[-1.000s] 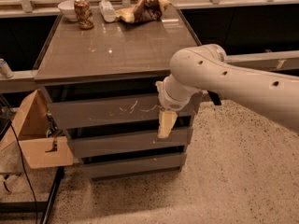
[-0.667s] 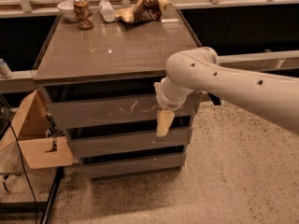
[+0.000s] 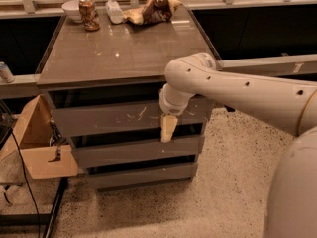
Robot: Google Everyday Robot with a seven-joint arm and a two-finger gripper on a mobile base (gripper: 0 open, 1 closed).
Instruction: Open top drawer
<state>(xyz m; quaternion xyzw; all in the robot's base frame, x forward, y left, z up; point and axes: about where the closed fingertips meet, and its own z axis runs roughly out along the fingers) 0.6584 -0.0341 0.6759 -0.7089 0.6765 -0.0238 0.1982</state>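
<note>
While its opening cannot be told, the gripper (image 3: 167,128) points down over the lower right edge of the drawer (image 3: 99,119).

The hand (image 3: 167,128) now sits a little further left along the front of the drawer (image 3: 99,119) than a second ago, and a little lower. Its pale tip hangs at the drawer's lower edge, over the dark gap beneath, closer to the white scratches (image 3: 141,114) than before. The arm (image 3: 190,73) has swung left with it: its rounded elbow now covers more of the worktop's (image 3: 114,48) front right corner and hides less of the drawer's right end. Most of this shift comes in the last stretch.
</note>
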